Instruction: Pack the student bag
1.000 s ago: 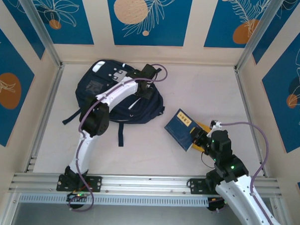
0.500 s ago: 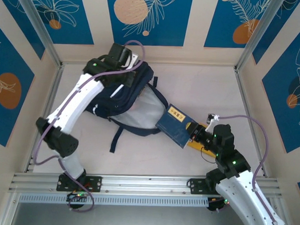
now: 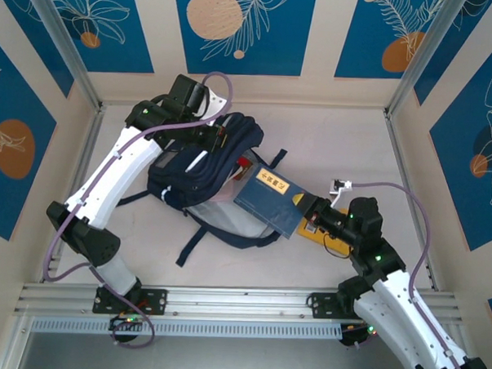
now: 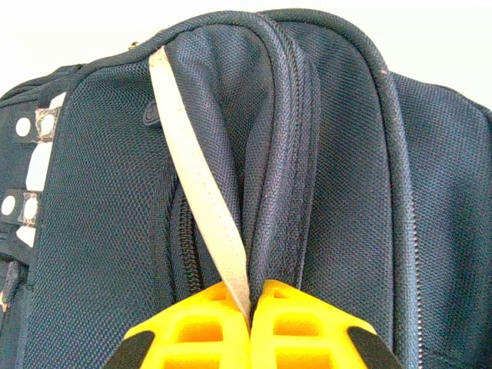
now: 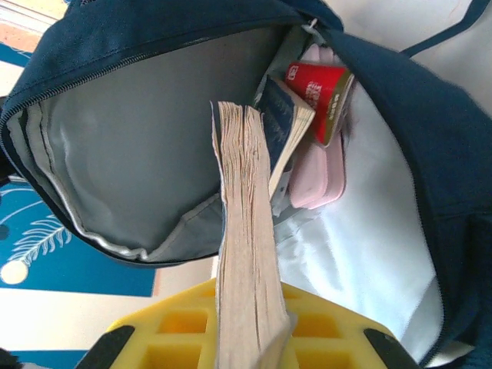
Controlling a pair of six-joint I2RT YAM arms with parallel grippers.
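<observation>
The student bag (image 3: 193, 170), dark navy, is held up by its top with its mouth facing right. My left gripper (image 3: 222, 137) is shut on the bag's white loop strap (image 4: 201, 192), pinched between the yellow fingers (image 4: 192, 323) of my left gripper (image 4: 251, 296). My right gripper (image 3: 311, 217) is shut on a blue book (image 3: 266, 200) whose far edge sits at the bag's mouth. In the right wrist view the book (image 5: 244, 231) runs edge-on from my right gripper (image 5: 250, 315) into the open bag (image 5: 154, 131).
Inside the bag lie a red can (image 5: 319, 92), a dark blue book (image 5: 283, 127) and a pink case (image 5: 319, 173) on white lining. Loose bag straps (image 3: 196, 235) trail toward the near edge. A rail frame (image 3: 241, 303) borders the front.
My left arm has lifted the bag's top up and back, opening its mouth to the right. My right gripper has carried the blue book leftward to the opening.
</observation>
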